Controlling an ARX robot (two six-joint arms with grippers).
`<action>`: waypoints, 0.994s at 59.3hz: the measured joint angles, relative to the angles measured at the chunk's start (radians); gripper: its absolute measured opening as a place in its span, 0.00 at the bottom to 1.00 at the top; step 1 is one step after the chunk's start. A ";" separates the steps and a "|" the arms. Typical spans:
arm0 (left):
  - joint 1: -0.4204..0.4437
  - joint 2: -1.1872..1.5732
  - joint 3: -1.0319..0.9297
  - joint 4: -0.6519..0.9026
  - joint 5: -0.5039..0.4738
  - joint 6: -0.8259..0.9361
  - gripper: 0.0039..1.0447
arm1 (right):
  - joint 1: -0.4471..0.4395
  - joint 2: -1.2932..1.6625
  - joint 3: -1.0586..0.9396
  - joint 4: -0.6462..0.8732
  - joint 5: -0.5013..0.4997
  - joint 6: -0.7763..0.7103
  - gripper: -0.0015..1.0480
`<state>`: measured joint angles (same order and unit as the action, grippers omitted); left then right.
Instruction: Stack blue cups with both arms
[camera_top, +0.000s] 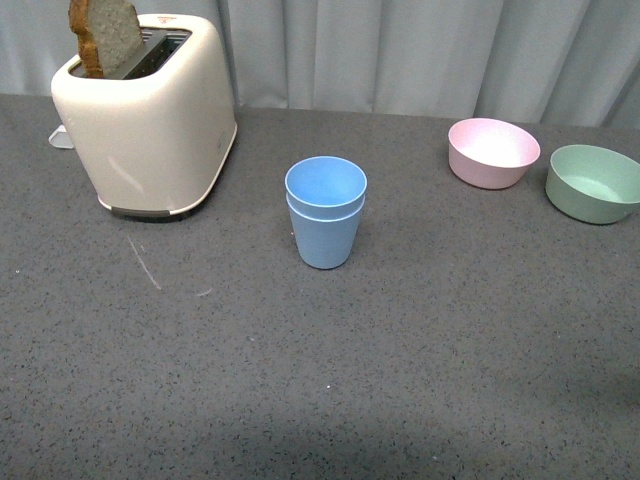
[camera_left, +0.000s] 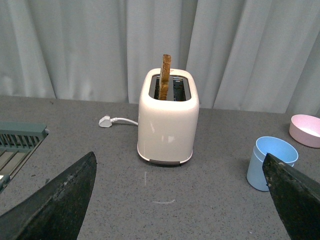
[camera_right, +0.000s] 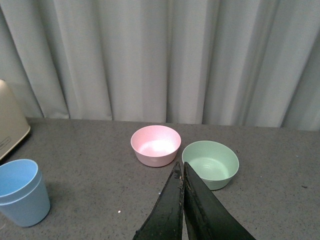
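Closed right gripper (camera_right: 182, 172) near bowls (camera_right: 155, 145)

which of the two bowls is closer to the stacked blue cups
The pink bowl. It sits between the blue cups and the green bowl, which lies farther toward the table's right edge.

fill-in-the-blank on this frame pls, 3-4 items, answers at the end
1. The two blue cups stand ____ one inside the other.
2. A slice of ____ sticks out of the toaster.
3. The left hand is open; the right hand is ____.
4. Beside the pink bowl sits a ____ bowl.

Answers: nested; bread; shut; green
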<state>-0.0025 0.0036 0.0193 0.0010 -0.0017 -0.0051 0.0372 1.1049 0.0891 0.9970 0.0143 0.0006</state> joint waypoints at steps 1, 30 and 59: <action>0.000 0.000 0.000 0.000 0.000 0.000 0.94 | -0.010 -0.016 -0.006 -0.011 -0.005 0.000 0.01; 0.000 0.000 0.000 0.000 0.000 0.000 0.94 | -0.035 -0.421 -0.079 -0.333 -0.013 0.000 0.01; 0.000 0.000 0.000 0.000 0.000 0.000 0.94 | -0.035 -0.715 -0.086 -0.606 -0.013 0.000 0.01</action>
<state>-0.0025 0.0036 0.0193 0.0010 -0.0013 -0.0051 0.0025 0.3901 0.0029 0.3912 0.0017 0.0010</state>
